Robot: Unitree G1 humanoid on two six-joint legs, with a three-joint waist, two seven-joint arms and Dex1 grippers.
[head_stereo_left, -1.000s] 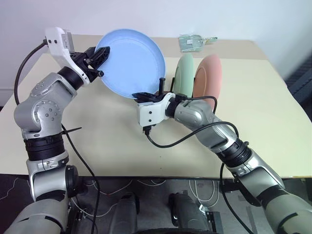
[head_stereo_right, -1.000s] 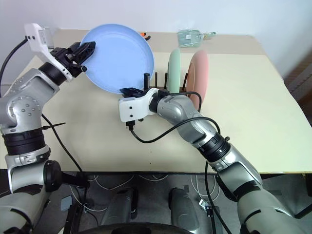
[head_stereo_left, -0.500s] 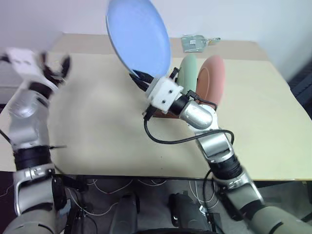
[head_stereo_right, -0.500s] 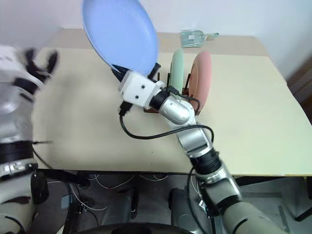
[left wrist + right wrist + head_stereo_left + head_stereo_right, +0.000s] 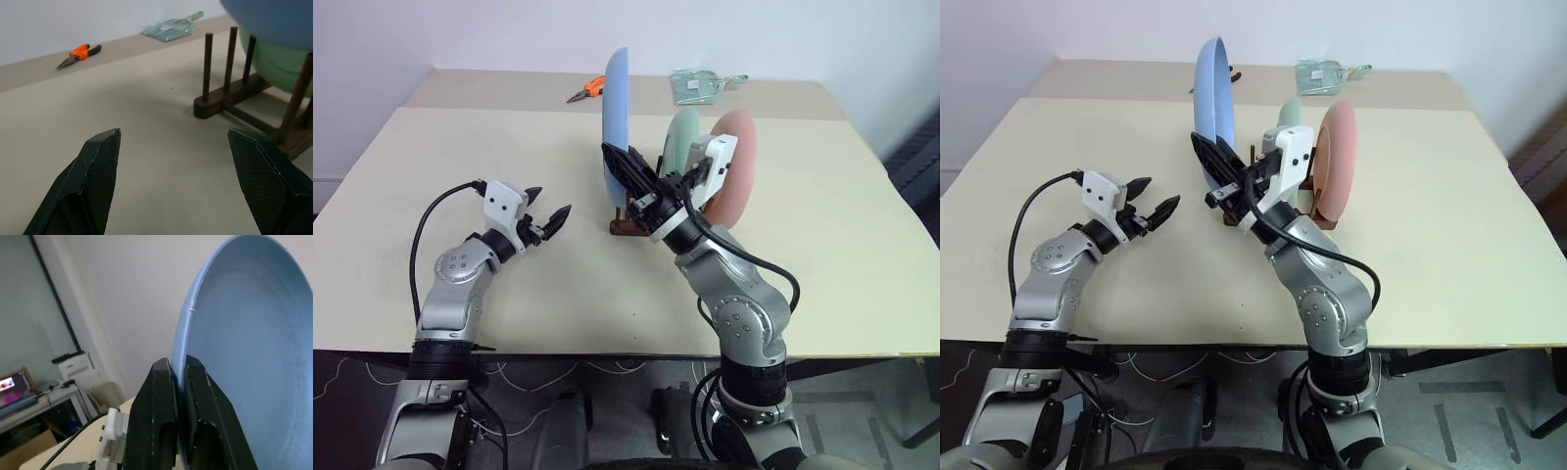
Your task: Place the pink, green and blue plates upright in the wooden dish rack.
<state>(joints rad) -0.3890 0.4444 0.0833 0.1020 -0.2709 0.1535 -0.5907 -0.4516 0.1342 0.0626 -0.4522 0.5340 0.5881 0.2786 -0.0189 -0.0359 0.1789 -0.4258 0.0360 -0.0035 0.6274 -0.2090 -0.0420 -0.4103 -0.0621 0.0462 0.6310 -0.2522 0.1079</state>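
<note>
Left eye view is showing the right tool (image 5: 619, 164) clenching the lower rim of the blue plate (image 5: 616, 108), which is standing on edge in the air, edge-on to the camera, just left of the wooden dish rack (image 5: 628, 224) and above its near-left end. The right wrist view is showing the two black fingers (image 5: 161, 416) pinching that rim from either side, with the plate's pale blue hollow face rising beyond them. In the rack, the green plate (image 5: 684, 140) is sitting upright between the pegs, and the pink plate (image 5: 734, 166) is standing upright just to its right, the two close together but apart. The blue plate is hanging beside the green one and is not resting in any slot; its bottom edge is sitting near the rack's left pegs, and whether it is touching them cannot be told. The left tool (image 5: 546, 220) is hovering low over the bare desk (image 5: 460, 176), well to the left of the rack, its fingers spread and grasping nothing. The left wrist view is looking between those parted fingers (image 5: 98, 166) across the desk toward the rack's dark pegs, with the green plate behind them and the blue plate's underside at the upper corner. At the far side of the desk, orange-handled pliers (image 5: 585, 91) are lying flat, and a clear packet (image 5: 699, 84) is lying to their right.
</note>
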